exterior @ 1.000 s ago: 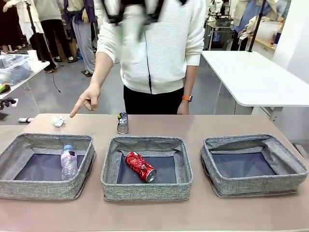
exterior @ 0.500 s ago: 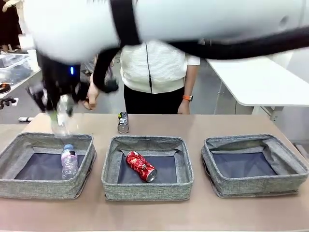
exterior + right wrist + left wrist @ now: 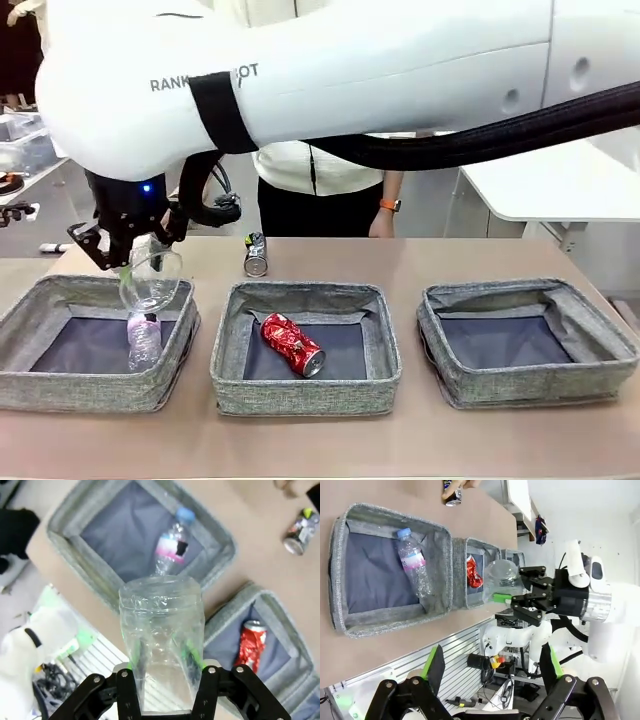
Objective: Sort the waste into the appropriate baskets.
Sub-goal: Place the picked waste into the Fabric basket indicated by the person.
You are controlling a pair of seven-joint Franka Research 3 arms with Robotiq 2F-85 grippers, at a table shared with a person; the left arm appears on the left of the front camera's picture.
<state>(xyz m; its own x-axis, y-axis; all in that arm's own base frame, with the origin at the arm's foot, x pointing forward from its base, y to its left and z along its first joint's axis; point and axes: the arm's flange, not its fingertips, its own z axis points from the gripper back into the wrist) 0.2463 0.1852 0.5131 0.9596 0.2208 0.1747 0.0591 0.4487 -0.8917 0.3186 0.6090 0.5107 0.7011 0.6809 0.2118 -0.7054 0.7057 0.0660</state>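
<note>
Off the table's left end: left gripper [image 3: 491, 665], jaws spread wide. Above the left basket [image 3: 90, 388], over its far right part: right gripper [image 3: 132, 245], arm stretched across from the right, clamped on a clear plastic bottle [image 3: 152, 282]. Just below, inside that basket: blue-capped bottle [image 3: 143, 340], lying on the dark lining. On bare table just beyond the middle basket [image 3: 300, 395]: dark printed can [image 3: 255, 254], on its side. Inside the middle basket: dented red can [image 3: 291, 344], lying slantwise. Far edge, right of the dark can: a person's hand [image 3: 380, 222]. Farthest right: right basket [image 3: 520, 388].
</note>
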